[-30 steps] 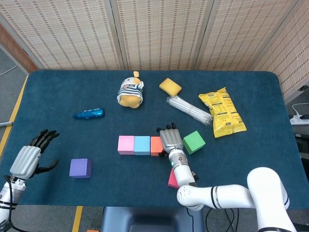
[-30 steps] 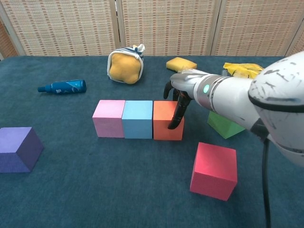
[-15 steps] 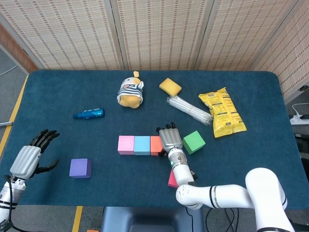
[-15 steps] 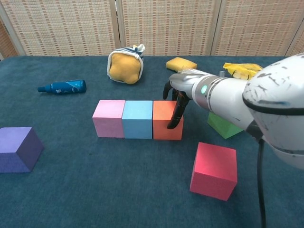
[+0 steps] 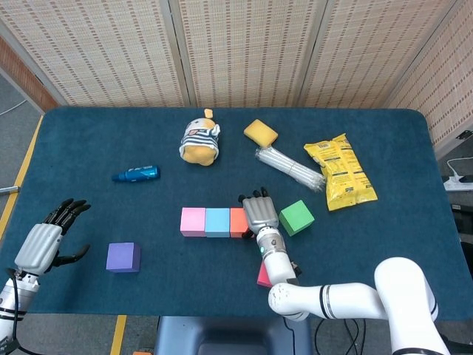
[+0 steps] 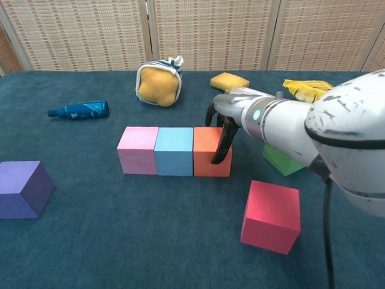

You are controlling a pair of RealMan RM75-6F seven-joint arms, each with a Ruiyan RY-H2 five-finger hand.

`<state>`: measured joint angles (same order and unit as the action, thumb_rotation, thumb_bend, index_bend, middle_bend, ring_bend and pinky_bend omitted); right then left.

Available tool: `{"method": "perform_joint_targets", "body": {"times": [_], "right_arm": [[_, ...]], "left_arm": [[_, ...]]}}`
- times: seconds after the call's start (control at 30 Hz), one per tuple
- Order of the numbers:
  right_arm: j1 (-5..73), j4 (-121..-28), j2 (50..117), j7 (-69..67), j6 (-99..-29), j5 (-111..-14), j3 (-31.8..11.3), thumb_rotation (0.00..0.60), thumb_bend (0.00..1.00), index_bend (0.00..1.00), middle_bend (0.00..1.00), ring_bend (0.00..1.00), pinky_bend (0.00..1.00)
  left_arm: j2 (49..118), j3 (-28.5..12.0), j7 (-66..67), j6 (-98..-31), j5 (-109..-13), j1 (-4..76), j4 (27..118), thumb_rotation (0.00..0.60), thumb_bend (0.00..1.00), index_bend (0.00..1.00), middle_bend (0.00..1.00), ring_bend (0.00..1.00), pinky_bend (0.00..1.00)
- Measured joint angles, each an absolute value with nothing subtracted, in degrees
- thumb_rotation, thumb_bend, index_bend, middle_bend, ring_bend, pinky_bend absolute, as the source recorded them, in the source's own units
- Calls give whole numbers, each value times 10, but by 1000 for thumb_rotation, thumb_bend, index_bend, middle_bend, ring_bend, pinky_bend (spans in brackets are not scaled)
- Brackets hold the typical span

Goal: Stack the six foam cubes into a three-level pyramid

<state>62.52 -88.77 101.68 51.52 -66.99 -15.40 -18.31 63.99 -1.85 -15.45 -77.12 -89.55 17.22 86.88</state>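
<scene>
At centre frame the right hand (image 6: 224, 129) reaches over the orange cube (image 6: 210, 152), its dark fingers (image 6: 222, 147) hanging down the cube's right front edge and touching it, though whether they clasp the block or merely press against it cannot be told; the orange cube closes a tight row with the blue cube (image 6: 174, 150) in the middle and the pink cube (image 6: 138, 149) on the left, all three touching side to side on the dark blue table (image 5: 89, 200); just right of the hand sits the green cube (image 5: 296, 217), turned at an angle, and below it, toward the lower centre of the frame, the red cube (image 6: 271, 215) lies apart from the row; the purple cube (image 5: 123, 257) stands alone at lower left, well away from the others; near it, at the left edge, the left hand (image 5: 46, 242) hovers with fingers spread and nothing in them; across the upper part of the table lie a blue bottle (image 5: 136, 174), a striped plush toy (image 5: 199, 140), a yellow sponge (image 5: 260, 132), a clear plastic packet (image 5: 290, 168) and a yellow snack bag (image 5: 339, 170).
</scene>
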Motion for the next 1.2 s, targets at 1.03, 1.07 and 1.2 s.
{"method": "perform_joint_targets", "body": {"times": [1.03,1.07,1.2], "right_arm": [[590,-975,874,479,-625,-163,-168,600,199,0,81,0,0],[593,-967,877,479,-621,-160,-167,600,199,0,79,0,0],[607,-934,896,481,-612,-145,-164,600,199,0,67,0,0]], "left_arm": [[622,-22,-129,-774,-884,166,901,600,302,128,77,15,176],[622,-22,-128,-773,-883,166,902,600,302,128,77,16,176],[621,-22,-122,-770,-882,166,904,600,302,127,77,15,175]]}}
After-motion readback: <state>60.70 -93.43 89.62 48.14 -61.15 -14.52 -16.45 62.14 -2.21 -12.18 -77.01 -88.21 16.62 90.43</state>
